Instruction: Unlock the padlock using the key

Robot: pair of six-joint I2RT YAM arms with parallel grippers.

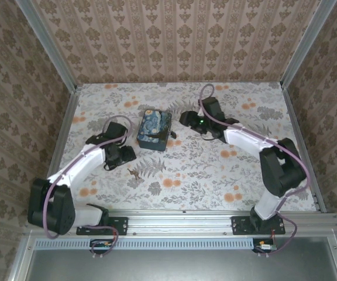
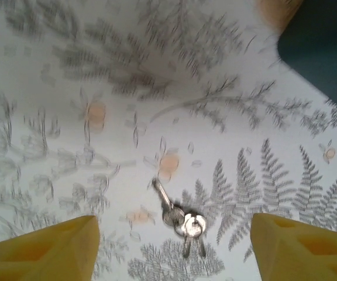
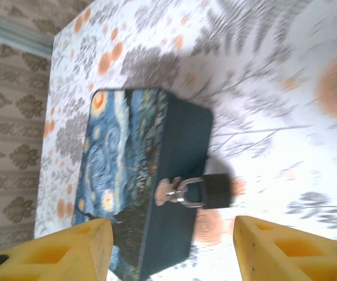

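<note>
At the left, the left arm (image 1: pixel 86 161) is lowered over the desk (image 1: pixel 227 181). In the left wrist view the left jaws are seen set well apart with nothing gripped. The key bunch (image 2: pixel 183 221) lies flat on the desk between them, untouched. The pick-up of the key is therefore judged not yet made. The keys are thin and lie flat on the surface, so a closure made too high would pass over them. A closure on the ring rather than on one key's bow would leave the key dangling and impossible to aim. Several keys are carried on the ring, so the wrong one could be presented. To the right, at mid-desk, the painted box (image 1: pixel 154 130) is placed, with the padlock (image 3: pixel 216 191) hung through its hasp (image 3: pixel 171 192) on the box's right side. Further right, the right arm (image 1: pixel 244 140) is extended toward the box. In the right wrist view the right jaws are shown open above box and padlock, holding nothing. If the padlock is not steadied before insertion, it can be expected to swing on the hasp, or the box to slide. Contact between the two arms is possible where they converge at the padlock.
</note>
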